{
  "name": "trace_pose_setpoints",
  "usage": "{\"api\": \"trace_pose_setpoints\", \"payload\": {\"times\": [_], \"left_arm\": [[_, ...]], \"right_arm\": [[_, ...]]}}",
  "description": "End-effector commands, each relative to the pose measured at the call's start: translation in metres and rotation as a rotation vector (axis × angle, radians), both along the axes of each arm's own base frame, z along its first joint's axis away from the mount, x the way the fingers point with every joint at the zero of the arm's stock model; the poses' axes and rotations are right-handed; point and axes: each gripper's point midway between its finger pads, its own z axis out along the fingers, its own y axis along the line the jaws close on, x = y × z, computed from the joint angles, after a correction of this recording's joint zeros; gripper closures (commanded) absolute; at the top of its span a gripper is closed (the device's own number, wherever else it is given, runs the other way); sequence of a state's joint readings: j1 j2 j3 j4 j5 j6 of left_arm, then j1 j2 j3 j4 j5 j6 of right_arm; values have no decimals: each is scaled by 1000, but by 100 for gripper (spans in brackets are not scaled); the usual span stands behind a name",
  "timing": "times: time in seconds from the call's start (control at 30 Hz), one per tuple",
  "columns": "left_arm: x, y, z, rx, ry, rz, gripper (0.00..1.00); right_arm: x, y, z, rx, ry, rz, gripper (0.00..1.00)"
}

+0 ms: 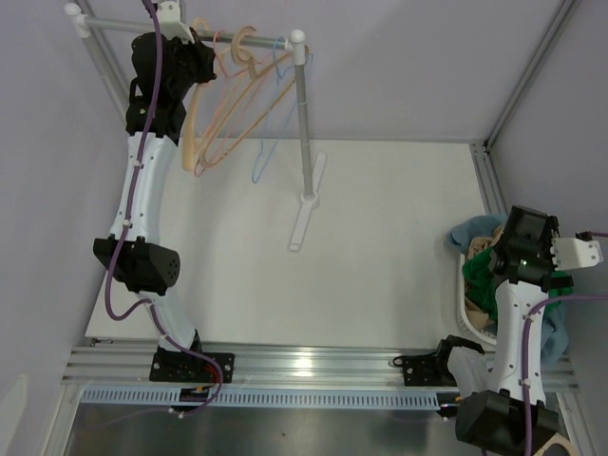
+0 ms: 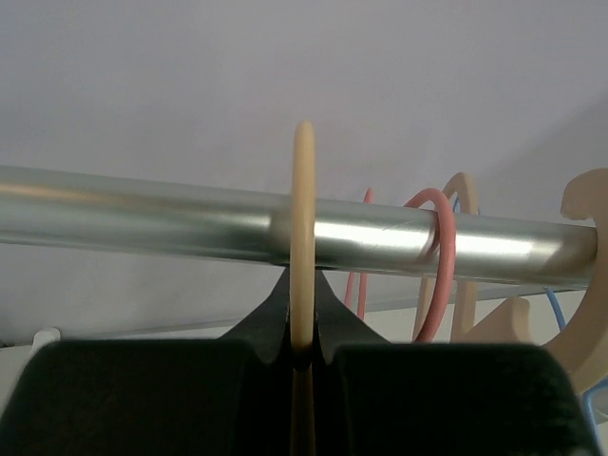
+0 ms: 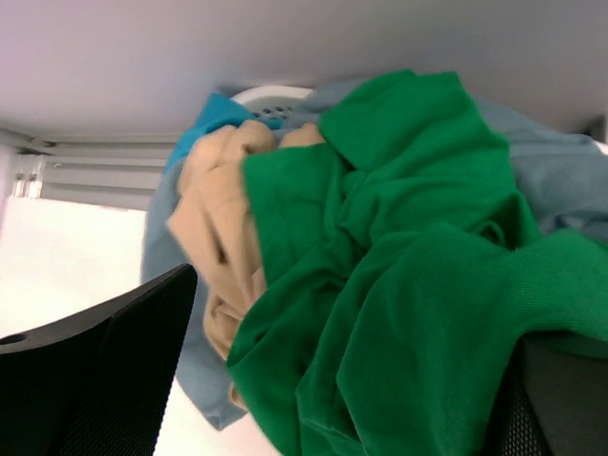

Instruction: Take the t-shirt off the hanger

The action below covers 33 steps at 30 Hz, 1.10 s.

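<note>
Table (image 1: 380, 237): white. The rack (image 1: 304, 123) stands at its far left and is your reference for everything below.

Basket (image 1: 472, 318): well right of the rack at the table's right edge, heaped with clothes.

Shirt (image 3: 427, 285): green, crumpled on top of that heap, far from the rack and on no hanger. Judgement: removal is effectively done. Only the withdrawal is left.

Right gripper (image 3: 328, 399): over the basket, well right of the rack. The jaws are spread wide, and green cloth bulges up between them but is not pinched.

Left gripper (image 2: 303, 313): up at the rail (image 2: 142, 214), near the rack's middle. The fingers are clamped on the neck of the tan hanger (image 2: 303, 190), whose hook loops over the rail.

Pink hanger (image 2: 439, 256) and blue hanger (image 1: 271, 142): on the rail, just right of the tan one. All are bare.

Risks for you to watch:
- A fold of shirt sits against the right finger. If you lift straight up, it may catch and drag the shirt over the rim and off the table. Back out slowly and check the wrist view.
- The heap is overfull, so a nudge could spill it.
- The rack looks light. Any sideways pull through the clamped hanger could tip it or slide the neighbouring hangers along the rail.
- If you let go before the hook bears fully on the rail, the hanger drops.
</note>
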State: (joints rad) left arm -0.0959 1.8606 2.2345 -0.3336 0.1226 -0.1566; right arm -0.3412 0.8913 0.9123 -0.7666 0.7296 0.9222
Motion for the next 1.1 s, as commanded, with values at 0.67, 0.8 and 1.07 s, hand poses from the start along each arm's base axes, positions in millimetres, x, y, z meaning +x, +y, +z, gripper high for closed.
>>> {"api": "trace_pose_setpoints", "payload": {"times": [0.67, 0.8, 1.07], "left_arm": [[-45, 7, 47, -82, -64, 56, 12], [-76, 6, 61, -97, -72, 72, 4], [-117, 14, 56, -97, -52, 137, 1]], "right_arm": [[-20, -10, -39, 228, 246, -229, 9], [-33, 5, -54, 288, 487, -222, 43], [-40, 25, -32, 177, 562, -216, 53]]}}
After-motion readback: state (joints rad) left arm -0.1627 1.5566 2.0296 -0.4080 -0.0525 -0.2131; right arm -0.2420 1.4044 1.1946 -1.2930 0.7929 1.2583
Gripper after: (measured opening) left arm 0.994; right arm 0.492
